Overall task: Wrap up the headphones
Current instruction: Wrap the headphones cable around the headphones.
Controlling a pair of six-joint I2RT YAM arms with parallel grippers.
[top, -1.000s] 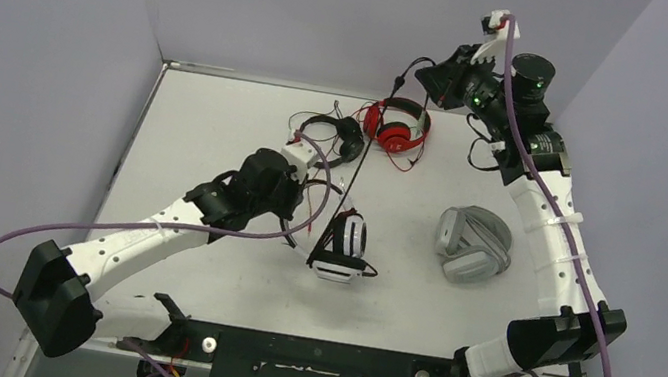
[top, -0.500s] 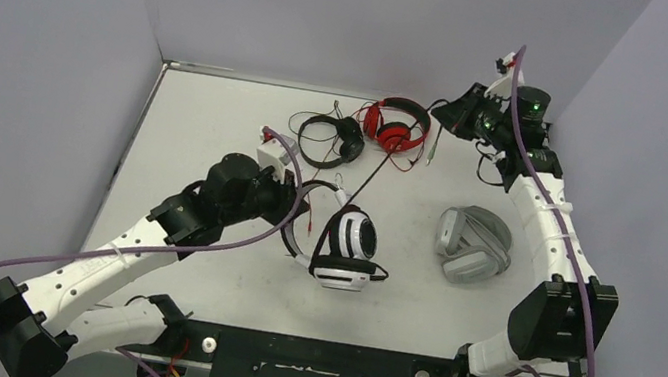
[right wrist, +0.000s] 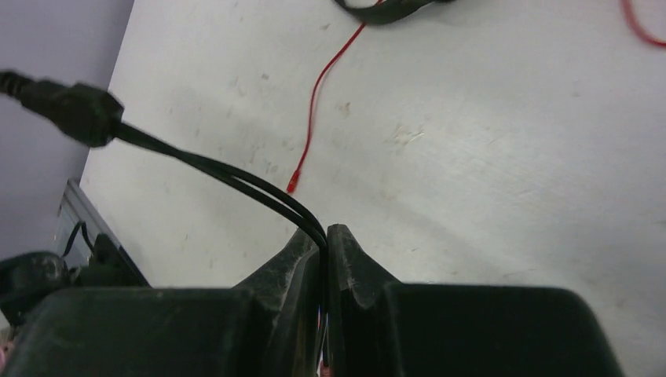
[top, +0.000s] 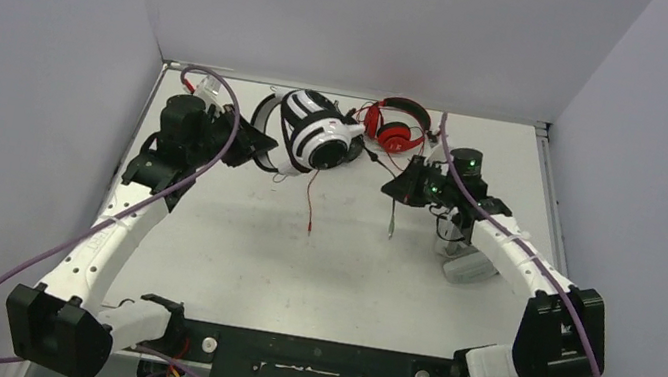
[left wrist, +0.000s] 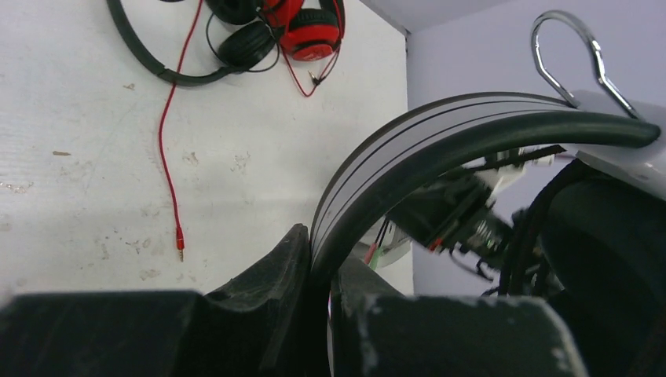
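My left gripper (top: pixel 253 147) is shut on the headband (left wrist: pixel 440 149) of the white-and-black headphones (top: pixel 316 133) and holds them raised over the back of the table. My right gripper (top: pixel 403 187) is shut on their thin black cable (right wrist: pixel 212 169), whose plug end (top: pixel 392 220) hangs below it. The red headphones (top: pixel 398 128) lie at the back, their red cable (top: pixel 312 200) trailing forward. The black headphones (left wrist: pixel 247 43) lie beside the red ones (left wrist: pixel 310 27) and are hidden in the top view. The grey headphones (top: pixel 471 268) lie partly under my right arm.
The grey side walls stand close on both sides of the white table (top: pixel 247 266). The red cable's plug (left wrist: pixel 180 245) lies loose on the table between the grippers. The black rail (top: pixel 313 359) with the arm bases runs along the near edge.
My left gripper lifted the white-and-black headphones from mid-table up toward the back left. My right gripper came down from high at the back right to mid-table with the black cable.
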